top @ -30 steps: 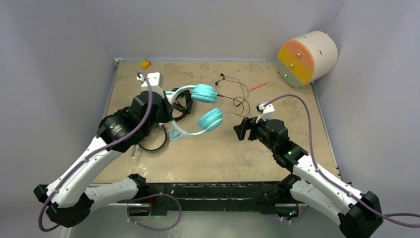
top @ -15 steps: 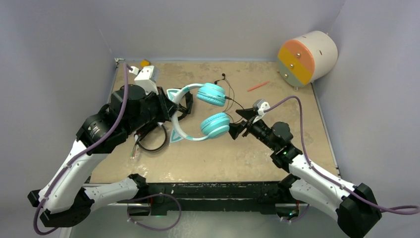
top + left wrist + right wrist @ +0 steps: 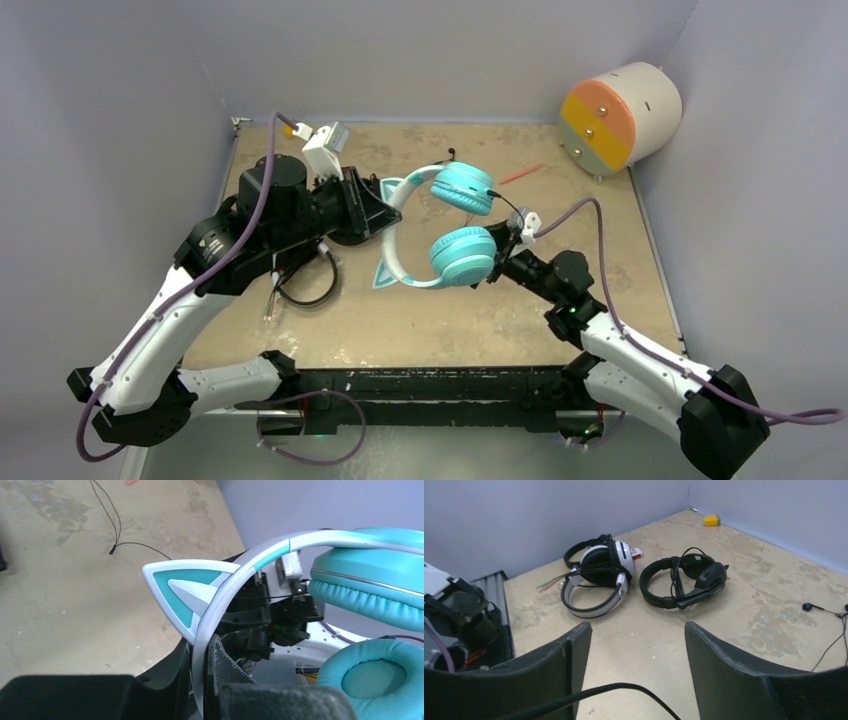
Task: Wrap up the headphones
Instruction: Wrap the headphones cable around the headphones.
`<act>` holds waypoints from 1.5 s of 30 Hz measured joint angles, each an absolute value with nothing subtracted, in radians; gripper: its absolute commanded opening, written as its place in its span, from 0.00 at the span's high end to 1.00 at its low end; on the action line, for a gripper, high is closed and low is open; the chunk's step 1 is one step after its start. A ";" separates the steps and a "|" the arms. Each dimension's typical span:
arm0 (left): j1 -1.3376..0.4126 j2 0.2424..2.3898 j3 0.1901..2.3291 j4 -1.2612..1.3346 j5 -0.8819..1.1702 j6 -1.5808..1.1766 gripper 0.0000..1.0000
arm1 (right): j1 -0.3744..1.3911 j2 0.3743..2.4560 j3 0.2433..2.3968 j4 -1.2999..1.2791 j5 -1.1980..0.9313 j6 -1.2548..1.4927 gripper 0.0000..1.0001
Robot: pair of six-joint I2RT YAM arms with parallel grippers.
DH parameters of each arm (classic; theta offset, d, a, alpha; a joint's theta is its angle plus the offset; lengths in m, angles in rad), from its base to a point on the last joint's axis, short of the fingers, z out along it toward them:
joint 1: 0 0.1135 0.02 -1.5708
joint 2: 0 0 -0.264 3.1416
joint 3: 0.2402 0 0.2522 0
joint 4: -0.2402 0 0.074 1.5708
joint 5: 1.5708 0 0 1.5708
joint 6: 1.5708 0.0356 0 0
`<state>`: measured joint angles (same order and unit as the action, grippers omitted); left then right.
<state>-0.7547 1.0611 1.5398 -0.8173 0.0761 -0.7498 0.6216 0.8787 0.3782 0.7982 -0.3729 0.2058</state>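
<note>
My left gripper point(image 3: 383, 216) is shut on the white headband of the teal cat-ear headphones point(image 3: 445, 232) and holds them off the table; the left wrist view shows the band pinched between the fingers point(image 3: 200, 650) below a cat ear point(image 3: 184, 591). My right gripper point(image 3: 498, 263) sits right behind the lower ear cup, open point(image 3: 636, 627), with the thin black cable point(image 3: 619, 687) running loose between its jaws. A white-and-black headset point(image 3: 596, 582) and an all-black headset point(image 3: 684, 580) lie on the table. The black-and-red headset is not in sight.
A black headset point(image 3: 308, 291) lies partly under my left arm. A red stick point(image 3: 522, 174) and an earbud cable point(image 3: 117, 530) lie at the back. A cylinder with an orange and yellow face point(image 3: 620, 115) sits at the back right. A yellow block point(image 3: 710, 520) is in the far corner.
My left gripper has lifted the teal headphones and carried them to the right. My right gripper has moved left and forward, up against the lower ear cup.
</note>
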 measured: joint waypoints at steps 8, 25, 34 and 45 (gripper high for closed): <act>-0.755 1.098 1.562 -0.740 0.189 -0.823 1.00 | 0.622 0.976 0.379 0.852 -0.414 0.220 0.67; -0.755 1.156 1.371 -0.255 0.517 -1.171 1.00 | 0.640 1.176 0.463 0.905 -0.492 0.434 1.00; -0.750 1.247 1.340 -0.131 0.575 -1.189 1.00 | 0.713 1.192 0.467 0.790 -0.463 0.427 1.00; -0.748 1.243 1.322 -0.280 0.867 -0.801 1.00 | 0.665 1.182 0.632 0.349 -0.452 0.397 1.00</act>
<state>-0.7483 1.2434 1.3220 -0.2798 0.8669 -0.8005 0.6651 1.1816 0.6315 0.3492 -0.4522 0.3965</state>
